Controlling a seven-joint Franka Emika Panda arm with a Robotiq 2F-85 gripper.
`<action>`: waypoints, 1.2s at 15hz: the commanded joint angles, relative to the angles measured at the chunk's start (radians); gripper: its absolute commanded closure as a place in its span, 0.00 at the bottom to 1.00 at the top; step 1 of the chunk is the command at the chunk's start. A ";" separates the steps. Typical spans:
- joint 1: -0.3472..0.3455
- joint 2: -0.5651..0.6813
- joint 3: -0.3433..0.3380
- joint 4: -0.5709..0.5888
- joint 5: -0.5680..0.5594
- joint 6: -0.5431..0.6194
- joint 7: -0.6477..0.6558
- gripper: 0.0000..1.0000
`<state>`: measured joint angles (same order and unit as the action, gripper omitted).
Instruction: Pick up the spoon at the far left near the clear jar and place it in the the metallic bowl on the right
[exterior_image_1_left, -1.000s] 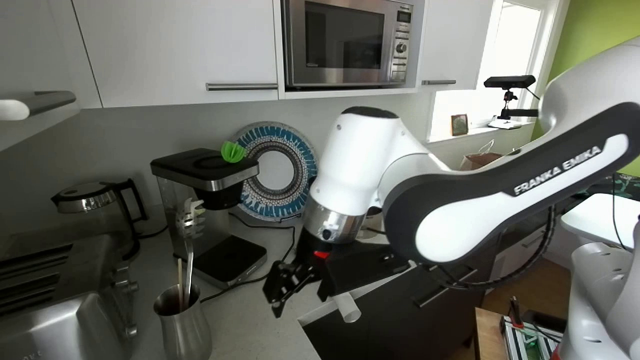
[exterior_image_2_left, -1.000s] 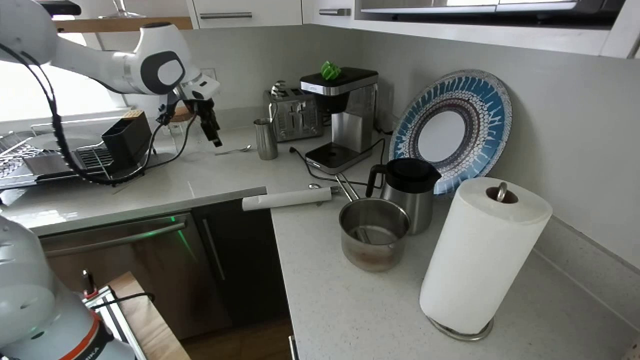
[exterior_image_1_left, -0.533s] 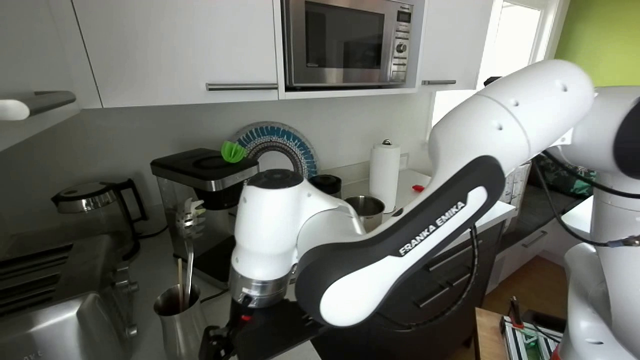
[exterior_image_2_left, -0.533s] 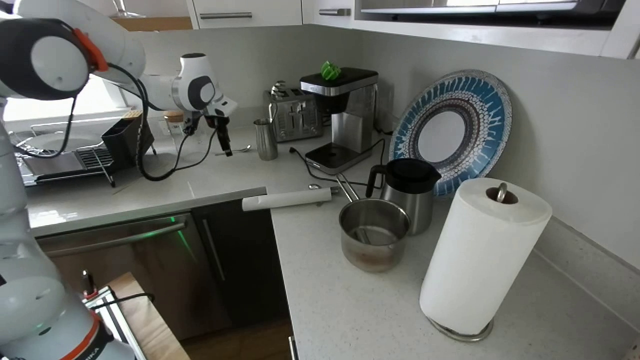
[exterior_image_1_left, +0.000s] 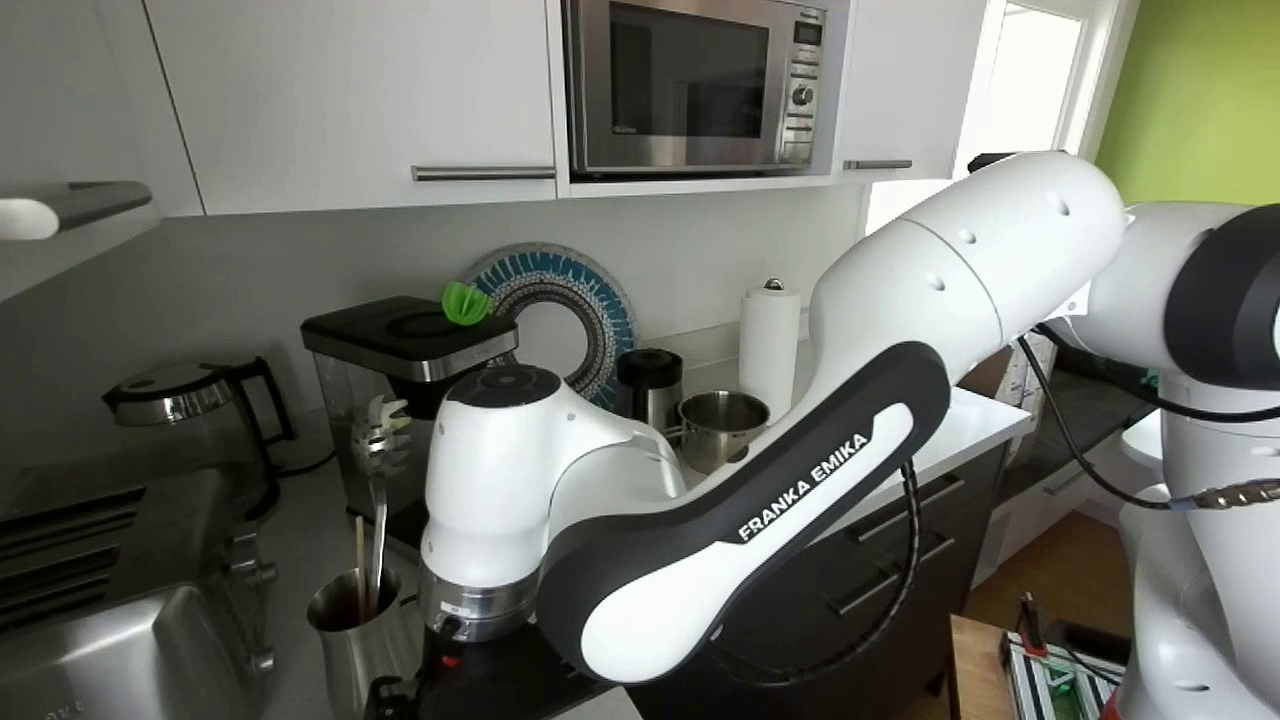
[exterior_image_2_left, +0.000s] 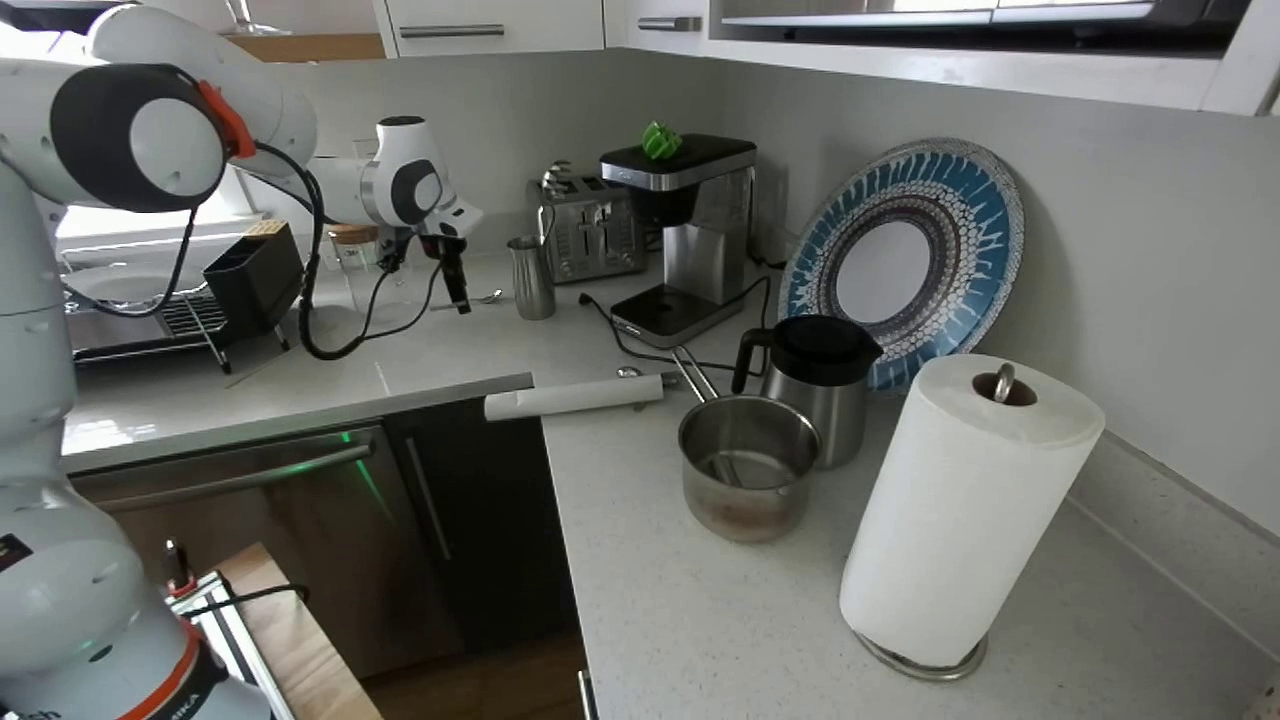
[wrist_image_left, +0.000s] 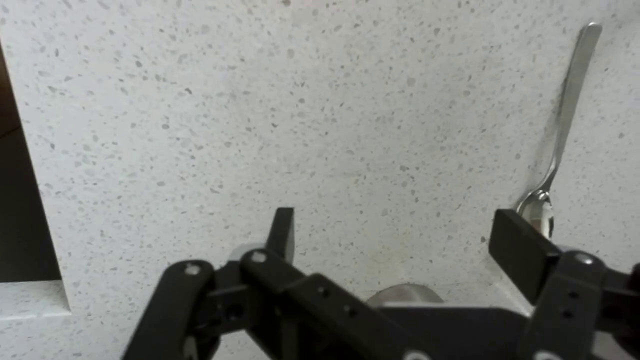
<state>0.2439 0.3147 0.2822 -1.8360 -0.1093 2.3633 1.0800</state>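
The spoon (wrist_image_left: 566, 120) lies on the counter at the right of the wrist view, handle pointing up. Its bowl end is partly hidden behind my right finger. Its tip also shows in an exterior view (exterior_image_2_left: 492, 297). The clear jar (exterior_image_2_left: 352, 262) with a cork lid stands behind the arm. My gripper (wrist_image_left: 392, 220) is open and empty above the counter; the spoon lies outside the right finger. The gripper also shows in an exterior view (exterior_image_2_left: 458, 290). The metallic bowl, a round steel vessel with a long handle, stands on the other counter in both exterior views (exterior_image_1_left: 722, 425) (exterior_image_2_left: 750, 500).
A tall steel utensil cup (exterior_image_2_left: 532, 280) stands close to my gripper, with a toaster (exterior_image_2_left: 597, 230) behind it. A coffee maker (exterior_image_2_left: 690, 235), dark-lidded jug (exterior_image_2_left: 825, 400) and paper towel roll (exterior_image_2_left: 965, 520) stand along the right. The counter edge (wrist_image_left: 35, 170) shows at the wrist view's left.
My arm has swung toward the utensil cup and lowered, bringing the gripper close to the spoon. It moved a lot at first, then only slightly. The spoon and bowl have not moved.
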 joint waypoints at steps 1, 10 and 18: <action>0.087 0.075 -0.053 0.080 0.010 0.016 0.038 0.00; 0.160 0.131 -0.112 0.205 0.016 0.040 0.054 0.00; 0.206 0.277 -0.125 0.407 0.009 -0.131 0.065 0.00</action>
<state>0.4127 0.5037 0.1814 -1.5512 -0.1053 2.3130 1.1389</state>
